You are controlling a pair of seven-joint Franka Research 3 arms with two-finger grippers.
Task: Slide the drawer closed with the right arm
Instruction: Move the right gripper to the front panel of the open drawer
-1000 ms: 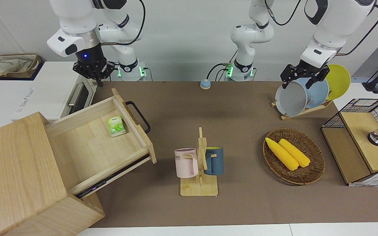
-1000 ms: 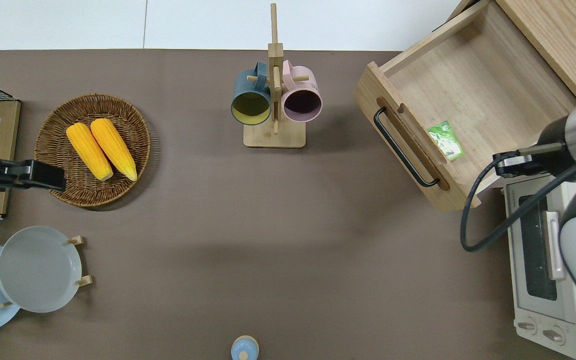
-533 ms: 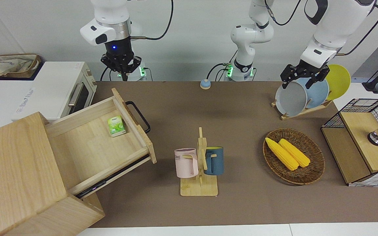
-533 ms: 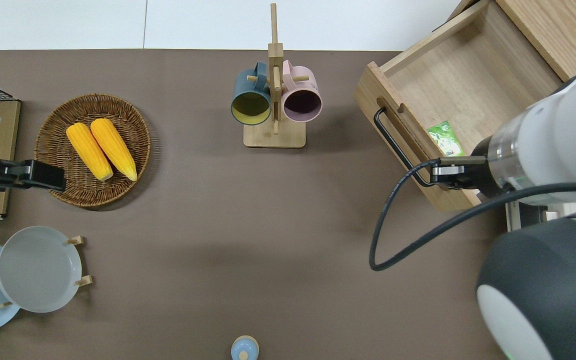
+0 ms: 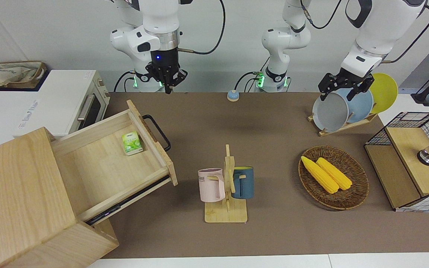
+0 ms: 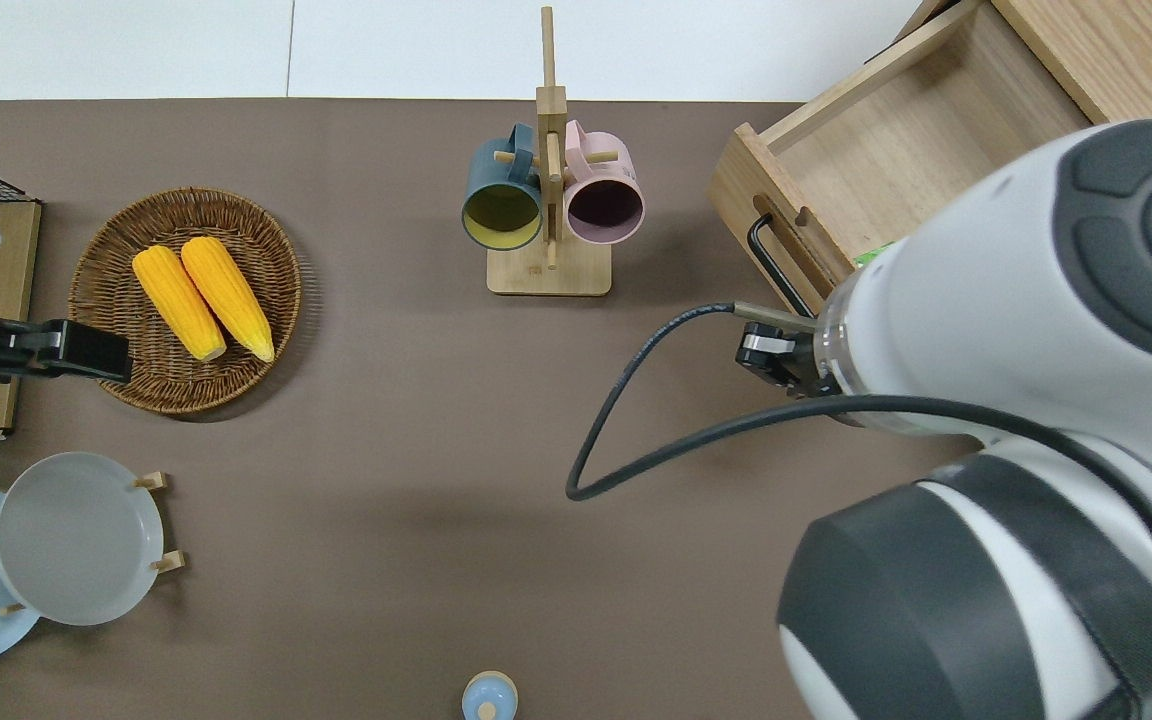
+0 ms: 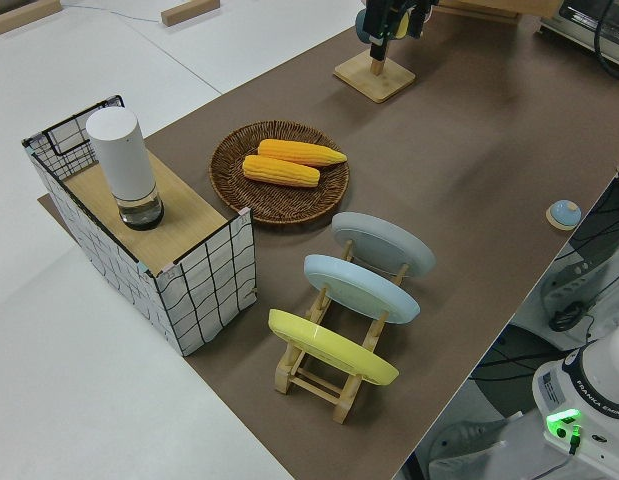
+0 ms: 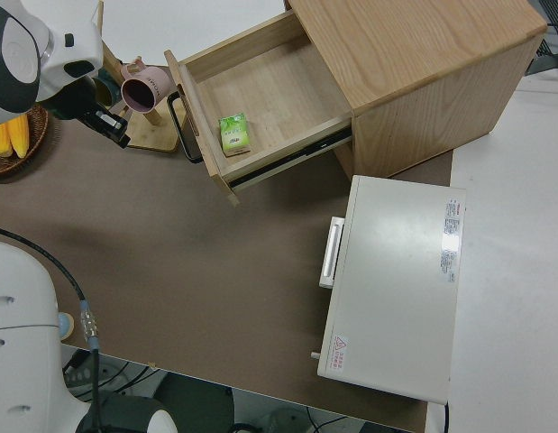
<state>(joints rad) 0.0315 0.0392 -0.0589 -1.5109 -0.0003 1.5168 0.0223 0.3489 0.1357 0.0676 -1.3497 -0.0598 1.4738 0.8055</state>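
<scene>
I note the right gripper [image 5: 167, 80] hanging over bare worktop [image 5: 266, 149] beside the drawer [image 5: 125, 163], which stands pulled fully open with its bar handle [image 5: 157, 131] facing the gripper, ready for pushing; finger spacing I cannot tell; left arm parked.

The pink mug [image 5: 211, 185] on the rack is showing the letters "ME" at about 9 o'clock on its side, the start of the word hidden. The white oven [image 5: 47, 102] is carrying a faint grey label on its top that cannot be read. The green packet's [image 5: 131, 143] print is too small to read.
</scene>
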